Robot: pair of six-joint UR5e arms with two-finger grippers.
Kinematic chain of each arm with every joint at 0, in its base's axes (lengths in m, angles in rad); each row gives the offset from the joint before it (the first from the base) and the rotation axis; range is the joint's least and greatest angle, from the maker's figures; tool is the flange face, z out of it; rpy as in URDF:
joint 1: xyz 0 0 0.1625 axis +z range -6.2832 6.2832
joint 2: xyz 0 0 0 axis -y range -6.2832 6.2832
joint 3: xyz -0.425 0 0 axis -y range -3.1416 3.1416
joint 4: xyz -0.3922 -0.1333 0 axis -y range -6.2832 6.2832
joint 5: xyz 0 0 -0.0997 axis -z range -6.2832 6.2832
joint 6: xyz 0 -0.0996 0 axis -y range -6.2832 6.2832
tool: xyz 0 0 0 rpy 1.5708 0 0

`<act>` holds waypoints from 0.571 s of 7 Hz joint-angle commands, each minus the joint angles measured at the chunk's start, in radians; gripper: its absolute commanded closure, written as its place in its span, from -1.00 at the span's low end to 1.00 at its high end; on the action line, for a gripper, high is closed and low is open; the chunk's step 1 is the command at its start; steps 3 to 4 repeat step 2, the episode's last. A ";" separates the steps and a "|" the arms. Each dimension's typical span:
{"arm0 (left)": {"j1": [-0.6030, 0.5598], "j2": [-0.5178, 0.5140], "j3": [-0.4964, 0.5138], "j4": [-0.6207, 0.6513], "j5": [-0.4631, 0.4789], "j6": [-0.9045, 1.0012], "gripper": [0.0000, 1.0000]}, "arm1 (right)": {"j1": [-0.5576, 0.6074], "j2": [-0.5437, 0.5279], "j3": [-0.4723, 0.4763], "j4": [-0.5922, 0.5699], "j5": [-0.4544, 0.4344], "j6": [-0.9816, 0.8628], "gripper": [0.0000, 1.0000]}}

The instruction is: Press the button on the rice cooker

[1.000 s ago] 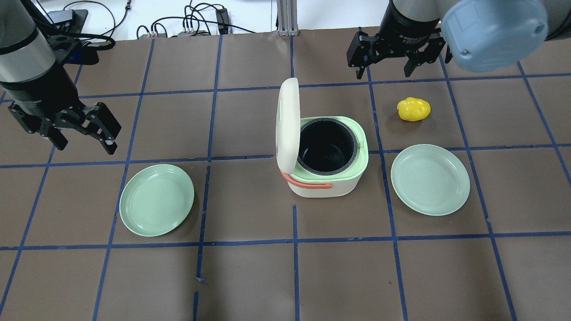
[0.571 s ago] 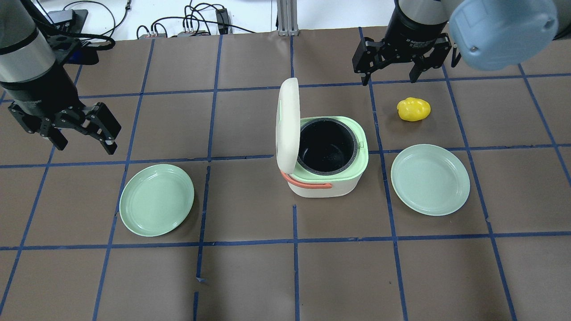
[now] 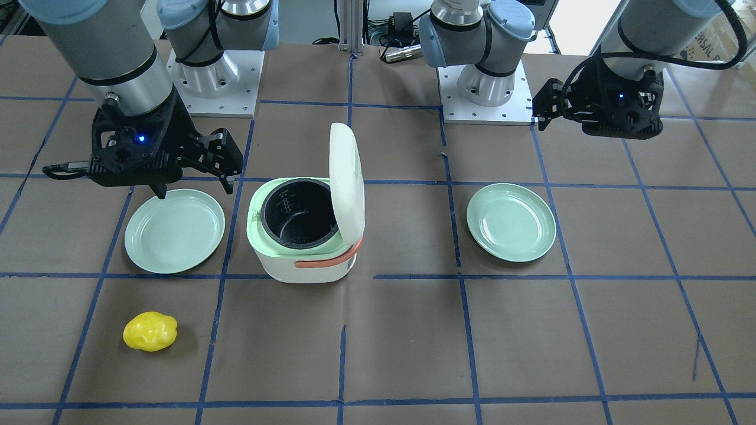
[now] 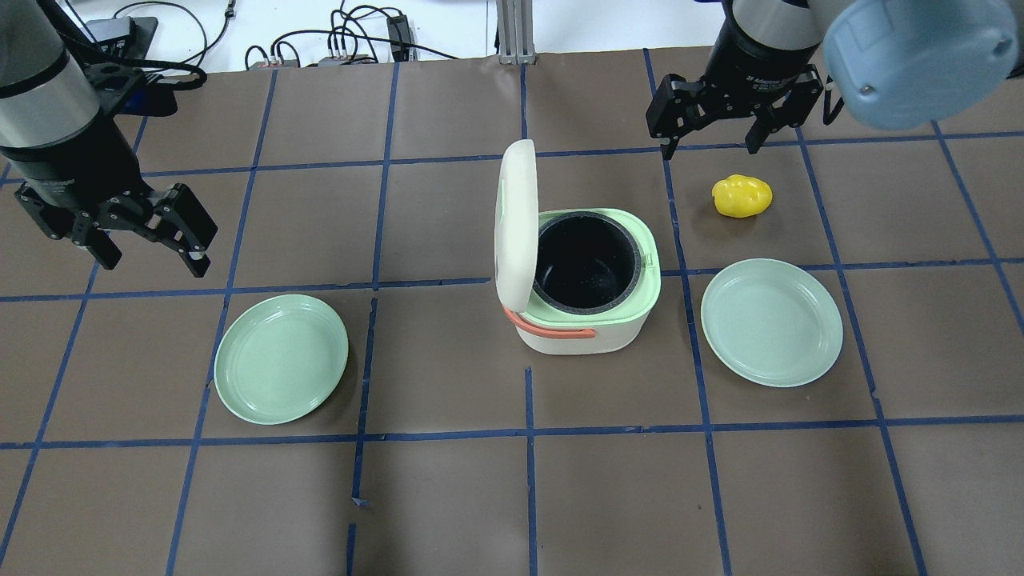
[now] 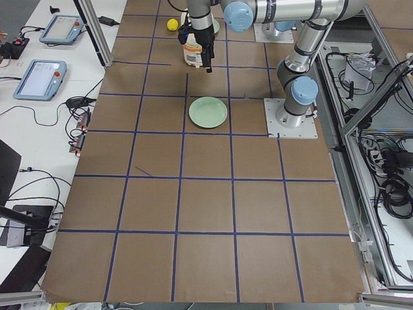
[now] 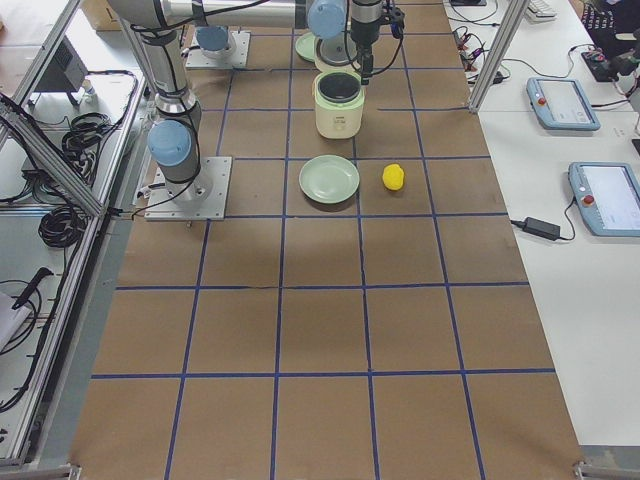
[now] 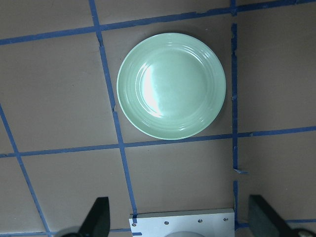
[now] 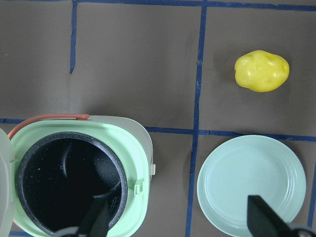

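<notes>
The rice cooker (image 4: 588,312) stands mid-table, white with a pale green rim and an orange handle. Its lid (image 4: 516,224) is swung upright and the black pot is empty. A small latch tab (image 4: 652,260) sits on the rim's right side and also shows in the right wrist view (image 8: 138,186). My right gripper (image 4: 710,150) hangs open and empty behind and to the right of the cooker, apart from it. My left gripper (image 4: 154,264) hangs open and empty far to the left. In the front-facing view the right gripper (image 3: 194,188) is on the left and the left gripper (image 3: 590,121) on the right.
A green plate (image 4: 280,358) lies left of the cooker, below my left gripper. A second green plate (image 4: 771,322) lies right of the cooker. A yellow lumpy object (image 4: 742,196) lies behind that plate, far below my right gripper and off to its side. Blue tape lines grid the brown table.
My right gripper has drifted to the right, away from the cooker, still open. The left arm, the cooker and the plates have not moved.
</notes>
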 commanded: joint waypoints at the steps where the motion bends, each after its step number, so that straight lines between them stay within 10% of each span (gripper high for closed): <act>1: 0.000 0.000 0.000 0.000 0.000 0.000 -1.00 | 0.001 -0.015 0.027 -0.010 0.001 0.001 -1.00; 4: 0.000 0.000 0.000 0.000 0.000 0.000 -1.00 | 0.002 -0.016 0.027 -0.010 0.001 0.001 -1.00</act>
